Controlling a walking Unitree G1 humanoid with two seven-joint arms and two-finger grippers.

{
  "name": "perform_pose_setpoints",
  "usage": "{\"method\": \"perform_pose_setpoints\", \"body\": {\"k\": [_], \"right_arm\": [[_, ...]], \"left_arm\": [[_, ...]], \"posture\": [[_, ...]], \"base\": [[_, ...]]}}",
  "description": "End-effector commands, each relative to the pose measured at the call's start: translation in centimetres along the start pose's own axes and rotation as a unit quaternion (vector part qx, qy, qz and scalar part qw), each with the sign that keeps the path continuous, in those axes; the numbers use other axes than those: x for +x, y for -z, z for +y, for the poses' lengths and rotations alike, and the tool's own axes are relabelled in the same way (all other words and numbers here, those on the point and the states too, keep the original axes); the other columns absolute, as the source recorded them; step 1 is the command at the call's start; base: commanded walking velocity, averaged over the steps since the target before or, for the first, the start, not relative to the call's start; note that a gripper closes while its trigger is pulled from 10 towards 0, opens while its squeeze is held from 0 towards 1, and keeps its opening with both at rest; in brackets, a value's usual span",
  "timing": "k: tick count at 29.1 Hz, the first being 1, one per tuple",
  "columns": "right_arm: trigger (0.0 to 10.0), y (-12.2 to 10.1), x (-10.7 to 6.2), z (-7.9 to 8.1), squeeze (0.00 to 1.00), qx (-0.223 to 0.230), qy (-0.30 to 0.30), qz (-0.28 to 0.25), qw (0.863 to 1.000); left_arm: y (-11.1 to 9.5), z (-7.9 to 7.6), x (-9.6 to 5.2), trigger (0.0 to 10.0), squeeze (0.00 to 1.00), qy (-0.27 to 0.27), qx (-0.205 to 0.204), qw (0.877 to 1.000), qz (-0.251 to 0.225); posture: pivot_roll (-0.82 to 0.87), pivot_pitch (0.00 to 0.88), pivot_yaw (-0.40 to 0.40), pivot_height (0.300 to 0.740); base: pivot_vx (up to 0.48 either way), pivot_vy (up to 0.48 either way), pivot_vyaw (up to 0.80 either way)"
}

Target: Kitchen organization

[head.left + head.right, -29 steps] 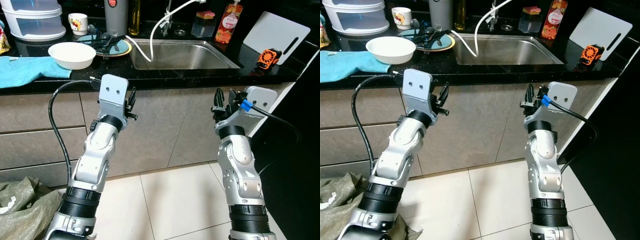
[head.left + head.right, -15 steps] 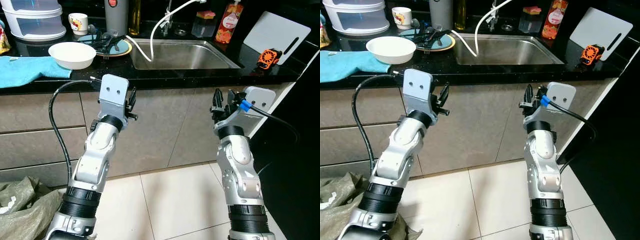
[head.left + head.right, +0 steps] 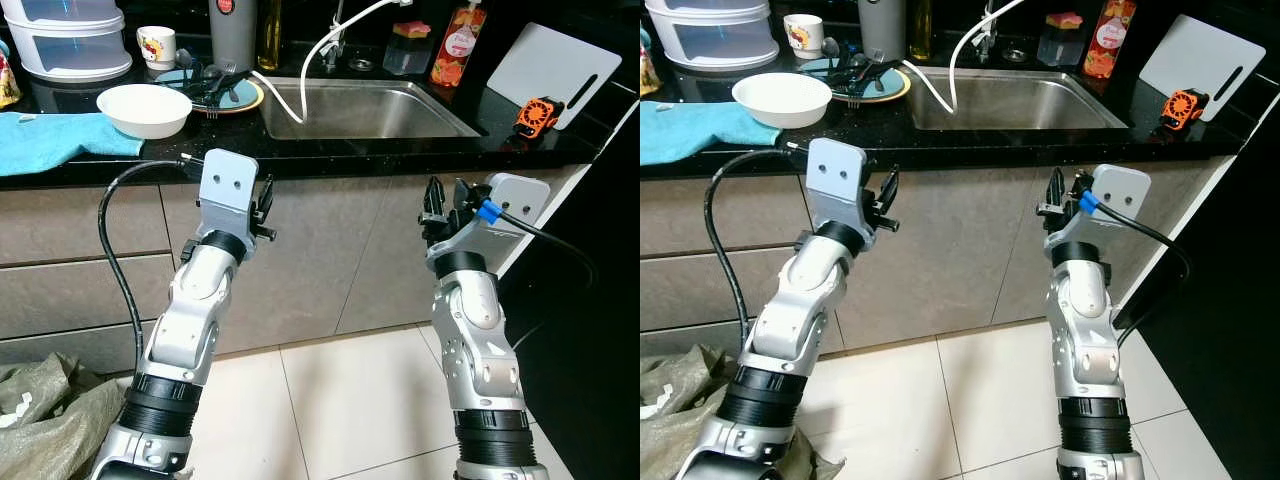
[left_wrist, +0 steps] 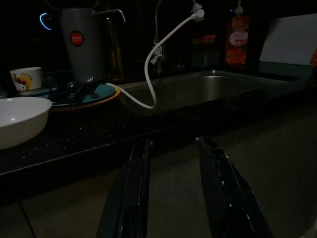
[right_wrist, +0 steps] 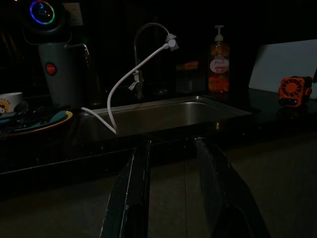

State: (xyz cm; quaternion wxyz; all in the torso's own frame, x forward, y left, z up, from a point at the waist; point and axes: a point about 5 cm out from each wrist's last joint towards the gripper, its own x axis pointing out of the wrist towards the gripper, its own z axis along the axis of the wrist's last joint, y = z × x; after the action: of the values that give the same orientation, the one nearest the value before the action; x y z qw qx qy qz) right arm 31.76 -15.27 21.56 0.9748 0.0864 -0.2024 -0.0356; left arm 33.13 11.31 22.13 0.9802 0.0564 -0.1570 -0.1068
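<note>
I face a black kitchen counter [image 3: 400,150] with a steel sink [image 3: 370,110] in its middle. A white bowl [image 3: 145,108] sits on the counter at the left, beside a blue cloth [image 3: 50,140]. Behind the bowl a blue plate [image 3: 215,92] holds dark cutlery. My left gripper [image 3: 264,205] is raised in front of the cabinet, above the counter's height, open and holding nothing. My right gripper [image 3: 447,205] is raised at the same height in front of the sink's right side, open and holding nothing too.
A grey kettle [image 3: 232,35], a cartoon mug [image 3: 156,45] and stacked white containers [image 3: 70,40] stand at the back left. A white hose [image 3: 310,60] hangs from the tap. A red soap bottle [image 3: 457,45], white cutting board [image 3: 552,70] and orange gadget [image 3: 538,115] are right. A sack [image 3: 50,410] lies on the floor.
</note>
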Motion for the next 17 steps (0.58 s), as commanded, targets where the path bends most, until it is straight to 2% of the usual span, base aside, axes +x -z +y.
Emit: {"method": "perform_pose_setpoints", "body": {"k": [1, 17], "right_arm": [[10.0, 0.25, 0.06, 0.15, 0.0, -0.003, -0.006, 0.004, 1.0], [10.0, 0.0, 0.17, 0.41, 0.0, 0.002, -0.005, 0.001, 1.0]], "left_arm": [[-0.34, -0.51, 0.13, 10.0, 0.0, 0.007, 0.002, 1.0, -0.008], [-0.06, -0.83, -0.1, 10.0, 0.0, 0.01, -0.004, 1.0, -0.004]], "posture": [[0.26, 0.0, -0.085, 0.74], [0.24, 0.0, -0.085, 0.74]], "base": [[0.0, 0.0, 0.0], [0.0, 0.0, 0.0]]}}
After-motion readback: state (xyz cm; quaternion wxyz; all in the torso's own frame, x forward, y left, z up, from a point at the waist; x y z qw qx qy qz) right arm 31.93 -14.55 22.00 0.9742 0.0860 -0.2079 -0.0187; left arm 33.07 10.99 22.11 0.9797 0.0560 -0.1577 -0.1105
